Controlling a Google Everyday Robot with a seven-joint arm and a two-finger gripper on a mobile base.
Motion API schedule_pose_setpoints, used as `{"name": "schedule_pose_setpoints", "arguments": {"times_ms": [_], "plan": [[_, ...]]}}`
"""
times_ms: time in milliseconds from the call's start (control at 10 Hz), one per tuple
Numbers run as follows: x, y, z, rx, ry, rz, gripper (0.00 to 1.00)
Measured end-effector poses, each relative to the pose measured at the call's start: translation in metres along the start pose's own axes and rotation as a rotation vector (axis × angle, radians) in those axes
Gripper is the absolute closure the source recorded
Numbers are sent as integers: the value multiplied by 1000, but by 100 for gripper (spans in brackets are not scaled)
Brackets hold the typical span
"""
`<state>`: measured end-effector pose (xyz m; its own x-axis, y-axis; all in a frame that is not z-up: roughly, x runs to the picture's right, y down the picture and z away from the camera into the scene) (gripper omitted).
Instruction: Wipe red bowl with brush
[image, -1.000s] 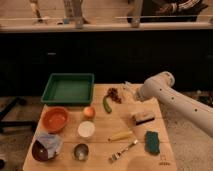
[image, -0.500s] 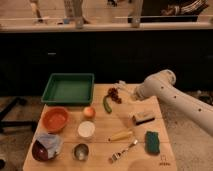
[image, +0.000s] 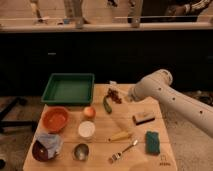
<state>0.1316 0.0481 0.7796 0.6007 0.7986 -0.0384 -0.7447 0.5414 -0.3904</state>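
Three things, green vegetable (image: 107, 104), orange fruit (image: 89, 111), white cup (image: 86, 129), between red bowl (image: 55, 119) and jaws, state unclear, beside dark clump (image: 115, 95).

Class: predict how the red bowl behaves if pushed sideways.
The red bowl looks wide and shallow, so it likely slides rather than tips. It appears empty, probably light. The tool is near the table's back, away from it.

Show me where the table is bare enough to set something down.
Barest: the middle, between the white cup, the green vegetable and the wooden brush. A smaller patch: front right corner of the table, below the green sponge. Crowded: front left, around the red bowl, maroon bowl and metal cup. The gripper is at the far edge, by the dark red item.
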Motion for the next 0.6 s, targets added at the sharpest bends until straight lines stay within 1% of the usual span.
{"name": "schedule_pose_setpoints", "arguments": {"times_ms": [600], "plan": [[1,-1,0,-1,3,1,100]]}}
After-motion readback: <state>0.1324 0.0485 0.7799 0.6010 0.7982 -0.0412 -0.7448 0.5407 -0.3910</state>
